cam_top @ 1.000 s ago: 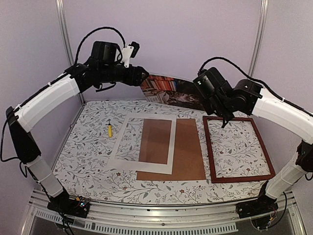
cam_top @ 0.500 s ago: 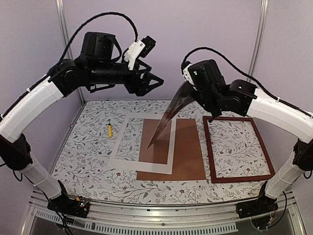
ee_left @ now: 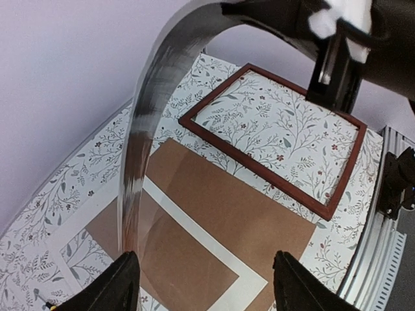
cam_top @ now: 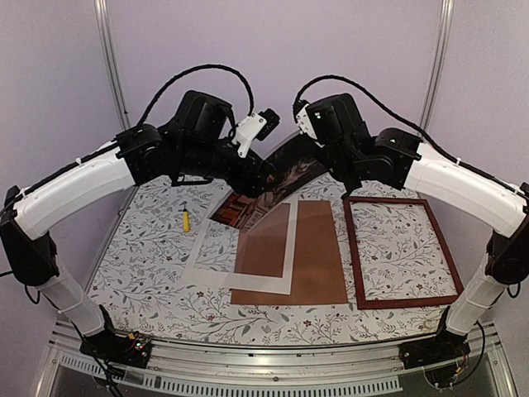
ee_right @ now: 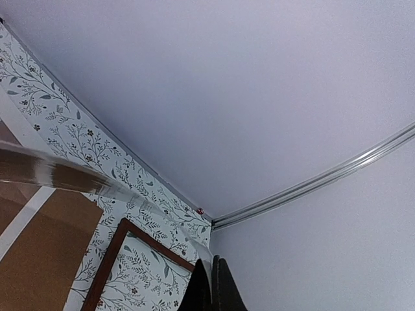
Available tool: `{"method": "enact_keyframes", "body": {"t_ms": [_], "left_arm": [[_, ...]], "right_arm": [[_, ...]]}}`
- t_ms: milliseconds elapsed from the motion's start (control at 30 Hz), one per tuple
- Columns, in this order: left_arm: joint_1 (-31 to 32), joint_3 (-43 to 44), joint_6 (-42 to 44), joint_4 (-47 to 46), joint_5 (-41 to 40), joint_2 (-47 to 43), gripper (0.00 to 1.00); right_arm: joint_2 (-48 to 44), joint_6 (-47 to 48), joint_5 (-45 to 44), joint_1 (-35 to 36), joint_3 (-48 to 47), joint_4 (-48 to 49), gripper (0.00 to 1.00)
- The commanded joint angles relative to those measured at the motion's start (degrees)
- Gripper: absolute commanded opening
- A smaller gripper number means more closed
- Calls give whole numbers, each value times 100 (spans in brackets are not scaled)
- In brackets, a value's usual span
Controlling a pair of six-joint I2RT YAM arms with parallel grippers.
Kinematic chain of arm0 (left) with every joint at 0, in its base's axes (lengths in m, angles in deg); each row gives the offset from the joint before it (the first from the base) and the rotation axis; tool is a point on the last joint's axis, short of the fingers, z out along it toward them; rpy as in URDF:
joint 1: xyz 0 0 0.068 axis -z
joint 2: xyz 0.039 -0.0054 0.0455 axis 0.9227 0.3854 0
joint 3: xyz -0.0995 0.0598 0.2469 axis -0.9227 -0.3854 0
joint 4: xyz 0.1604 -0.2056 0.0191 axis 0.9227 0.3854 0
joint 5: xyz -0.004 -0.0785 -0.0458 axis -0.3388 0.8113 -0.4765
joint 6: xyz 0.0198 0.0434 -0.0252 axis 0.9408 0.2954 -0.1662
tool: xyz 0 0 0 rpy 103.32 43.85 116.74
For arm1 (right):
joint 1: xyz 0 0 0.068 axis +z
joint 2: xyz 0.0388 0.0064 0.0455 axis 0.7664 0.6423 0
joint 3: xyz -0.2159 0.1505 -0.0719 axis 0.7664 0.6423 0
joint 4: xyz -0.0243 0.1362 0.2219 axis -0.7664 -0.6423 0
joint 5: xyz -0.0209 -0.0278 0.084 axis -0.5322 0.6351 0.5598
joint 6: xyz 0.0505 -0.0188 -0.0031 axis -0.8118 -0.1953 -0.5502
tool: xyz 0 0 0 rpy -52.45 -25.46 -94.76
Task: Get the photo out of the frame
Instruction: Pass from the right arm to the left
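Right gripper [ee_right: 212, 288]: fingers pressed together, the photo [cam_top: 248, 205] pinched by one edge and held up off the table [cam_top: 140, 265]. Left gripper [ee_left: 204, 259]: fingers spread wide, nothing clamped. The sheet's edge is seen just beside the finger on the left of the wrist view; contact cannot be told.

Around: brown backing board [cam_top: 318, 256] laid flat mid-table, white mat [cam_top: 240, 283] laid over its left part, both under the hanging photo. Small yellow-handled tool [cam_top: 186, 219] is seen left of the mat, apart from it. The frame [cam_top: 353, 248] is laid flat on the right, just beside the board, cloth visible through it. The photo's middle is hidden in the top view by the left wrist.

Surface: table covered with a white cloth printed with leafy sprigs. Plain lilac wall [cam_top: 331, 41] behind, metal post [cam_top: 114, 66] in the far-left corner.

Photo: bowed in an arc. Its long axis is run from the right gripper at far centre down toward the near left, with the lower end over the mat's far-left corner. Contact there cannot be told. Printed side is turned up.
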Motion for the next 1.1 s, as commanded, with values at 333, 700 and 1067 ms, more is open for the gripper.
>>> {"method": "enact_keyframes", "body": {"t_ms": [333, 700, 1067], "left_arm": [[96, 594, 75, 143, -458, 76, 62], [88, 1161, 38, 528, -664, 758, 56], [27, 1197, -24, 477, -792, 804, 14]], "right_arm": [[-57, 577, -303, 213, -220, 529, 0], [-16, 868, -360, 339, -323, 774, 0], [-152, 760, -303, 373, -208, 784, 0]]}}
